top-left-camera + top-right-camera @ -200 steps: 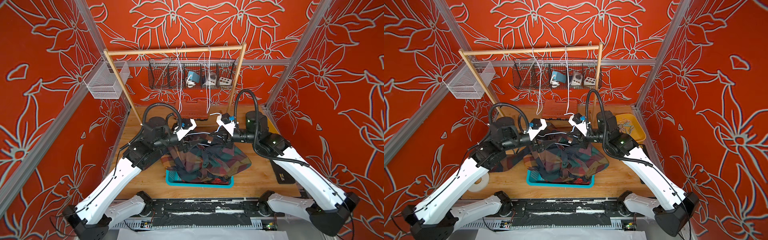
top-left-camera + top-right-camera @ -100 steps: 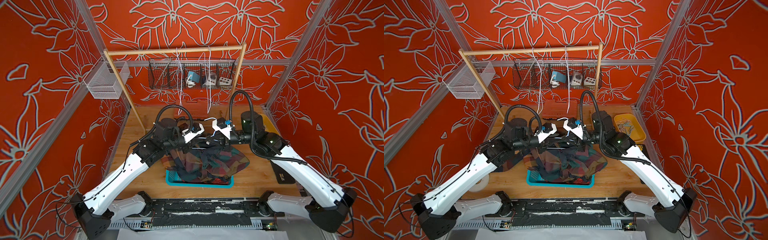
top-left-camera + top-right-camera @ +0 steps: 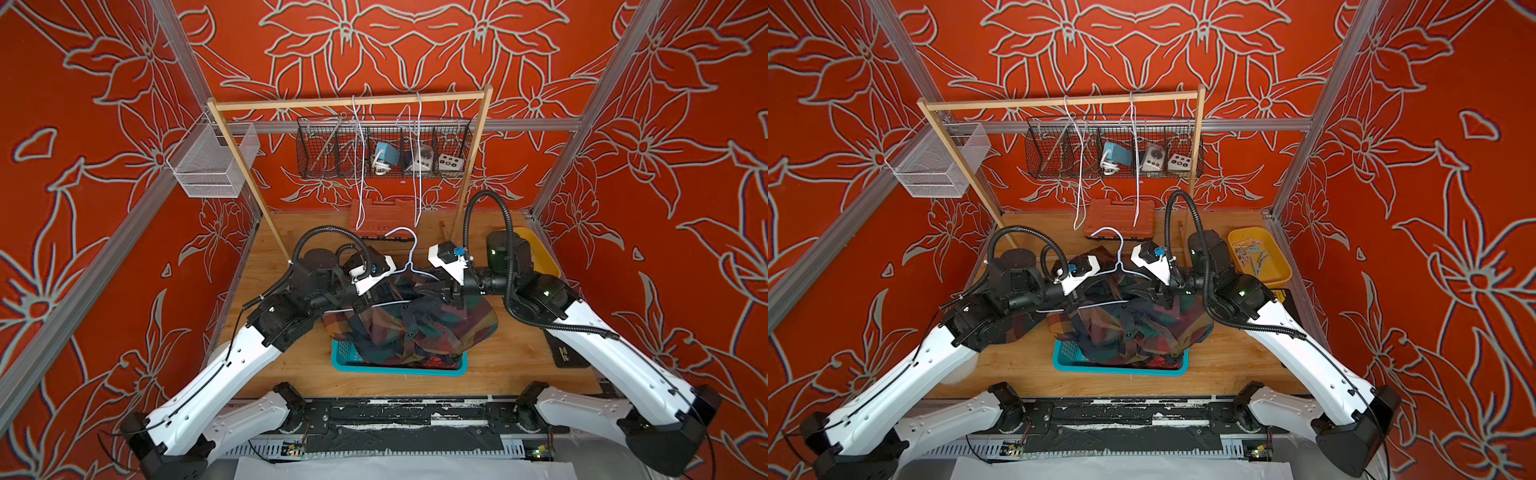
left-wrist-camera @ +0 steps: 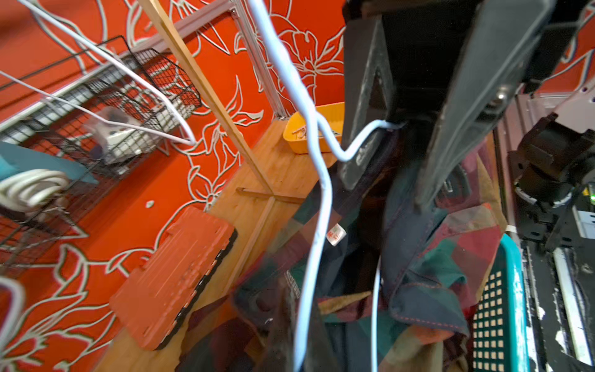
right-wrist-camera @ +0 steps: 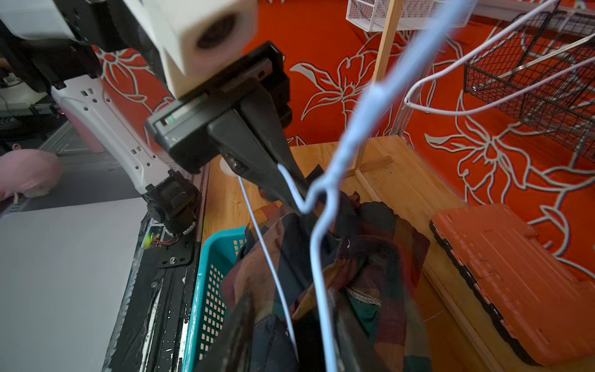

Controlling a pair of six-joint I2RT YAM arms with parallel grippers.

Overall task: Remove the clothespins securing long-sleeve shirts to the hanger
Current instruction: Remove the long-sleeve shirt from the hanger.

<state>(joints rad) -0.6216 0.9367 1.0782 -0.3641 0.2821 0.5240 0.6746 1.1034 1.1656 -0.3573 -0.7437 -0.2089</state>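
Note:
A dark plaid long-sleeve shirt (image 3: 415, 328) in navy, green, maroon and mustard blocks is bunched on a white wire hanger (image 3: 409, 253) above a teal basket. My left gripper (image 3: 362, 306) (image 5: 297, 201) is shut on the hanger's wire at the shirt's left shoulder. At the right shoulder my right gripper (image 3: 446, 297) (image 4: 386, 190) stands open, its fingers either side of the wire and the cloth. Several pink and mint clothespins (image 3: 1252, 255) lie in a yellow tray. I see no clothespin on the shirt; folds hide much of it.
The teal basket (image 3: 399, 370) holds more plaid cloth. Behind stands a wooden rail (image 3: 345, 102) with two bare white hangers (image 3: 359, 174). A black wire basket (image 3: 332, 145), an orange case (image 3: 1119, 218), the yellow tray (image 3: 1281, 270) and a white mesh bin (image 3: 212, 166) ring the space.
Both arms moved in towards the middle of the hanger. The left gripper closed onto the wire. The right gripper, shut before, has opened.

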